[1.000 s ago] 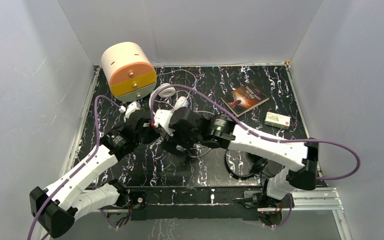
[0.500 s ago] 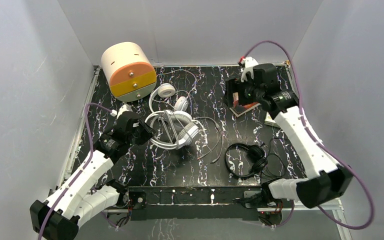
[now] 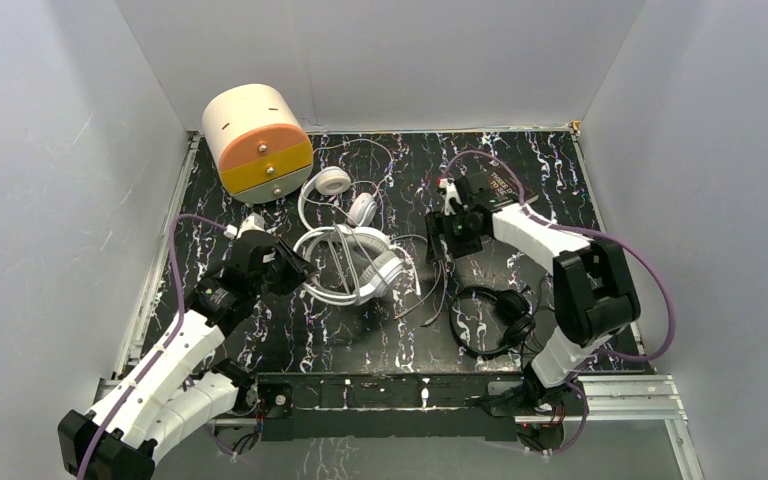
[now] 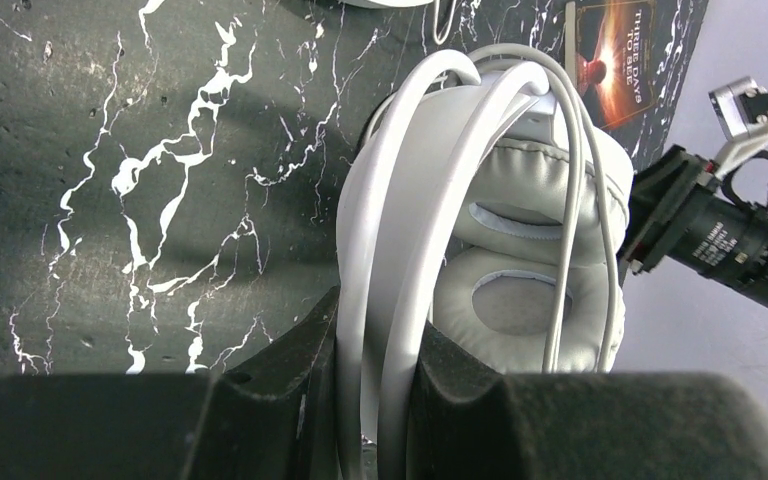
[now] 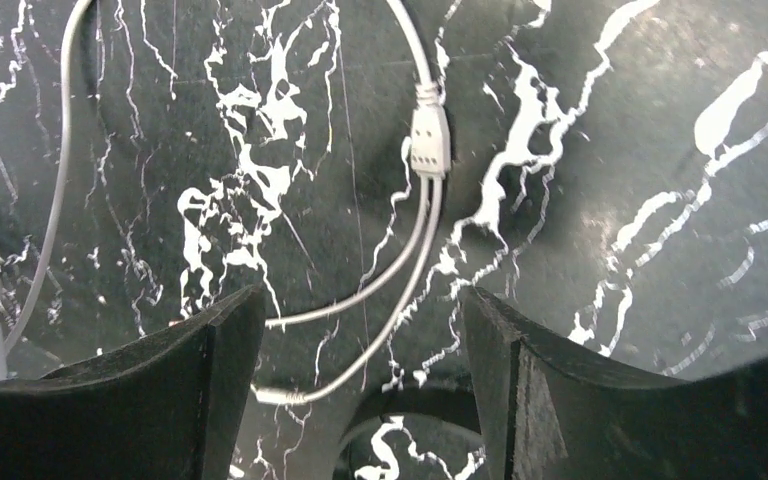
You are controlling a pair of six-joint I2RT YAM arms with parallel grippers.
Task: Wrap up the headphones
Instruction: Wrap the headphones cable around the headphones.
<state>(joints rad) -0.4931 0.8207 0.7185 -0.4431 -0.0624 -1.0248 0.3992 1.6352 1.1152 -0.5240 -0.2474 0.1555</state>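
The big white over-ear headphones (image 3: 352,262) are held up above the middle of the table, with cord looped over the ear pads (image 4: 520,300). My left gripper (image 3: 286,268) is shut on their headband (image 4: 375,330) at the left side. Their loose grey cord (image 3: 430,285) trails to the right. My right gripper (image 3: 441,243) is open and points down just above the cord's splitter (image 5: 430,140) and its two thin ends (image 5: 360,300). The slimmer white on-ear pair (image 3: 336,186) lies behind. The small black pair (image 3: 497,316) lies front right with its cord loose.
A round cream and orange drawer unit (image 3: 257,140) stands at the back left. A dark book (image 3: 505,185) lies at the back right, partly under my right arm; it also shows in the left wrist view (image 4: 625,60). White walls close in three sides.
My right arm has swung from the back right corner down to the middle, over the grey cord. My left gripper has stayed at the white headband, shifted slightly.
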